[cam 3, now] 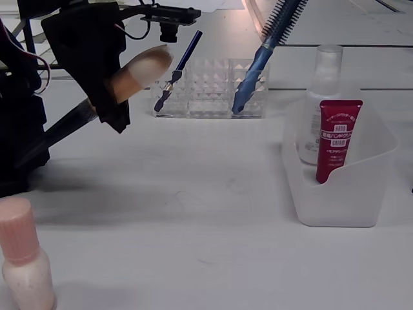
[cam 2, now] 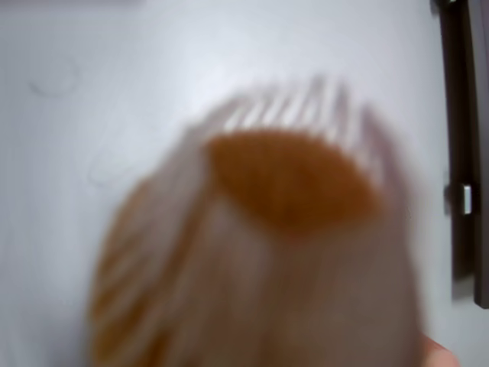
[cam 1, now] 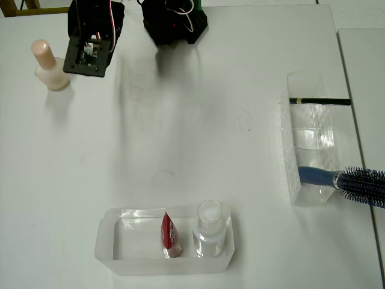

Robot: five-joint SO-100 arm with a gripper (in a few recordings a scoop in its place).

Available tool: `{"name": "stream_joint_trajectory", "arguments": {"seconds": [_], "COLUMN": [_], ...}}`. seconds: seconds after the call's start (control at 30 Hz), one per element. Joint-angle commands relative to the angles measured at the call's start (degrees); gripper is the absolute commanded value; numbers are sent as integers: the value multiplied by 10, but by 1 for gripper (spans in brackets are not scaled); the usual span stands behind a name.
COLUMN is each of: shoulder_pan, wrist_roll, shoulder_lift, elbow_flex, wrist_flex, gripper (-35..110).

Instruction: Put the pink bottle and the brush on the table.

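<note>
One gripper (cam 3: 110,90) was clamped on the brush (cam 3: 132,71), held in the air near the table's (cam 1: 198,138) far-left corner in the overhead view. Pink bottle (cam 1: 49,66) stood upright on the table just beside it.

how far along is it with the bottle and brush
Done: the pink bottle stands upright on the table. In hand: the fixed view shows the brush held in the air by the gripper. Left: lay the brush on the table.
</note>
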Motion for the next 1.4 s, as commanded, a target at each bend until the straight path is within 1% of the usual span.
{"name": "stream_joint_trajectory", "arguments": {"seconds": [0.0, 0.1, 0.2, 0.33, 0.53, 0.63, 1.1, 1.37], "shoulder_pan": [47, 80, 113, 135, 158, 159, 149, 140], "wrist_roll": [-36, -67, -91, -98, -98, -94, -94, -93], "shoulder_lift": [24, 19, 8, -24, -50, -61, -120, -153], "elbow_flex": [32, 62, 102, 113, 156, 179, 182, 211], "wrist_flex": [-28, -51, -98, -117, -176, -196, -221, -294], "gripper": [0, 0, 0, 0, 0, 0, 0, 0]}}
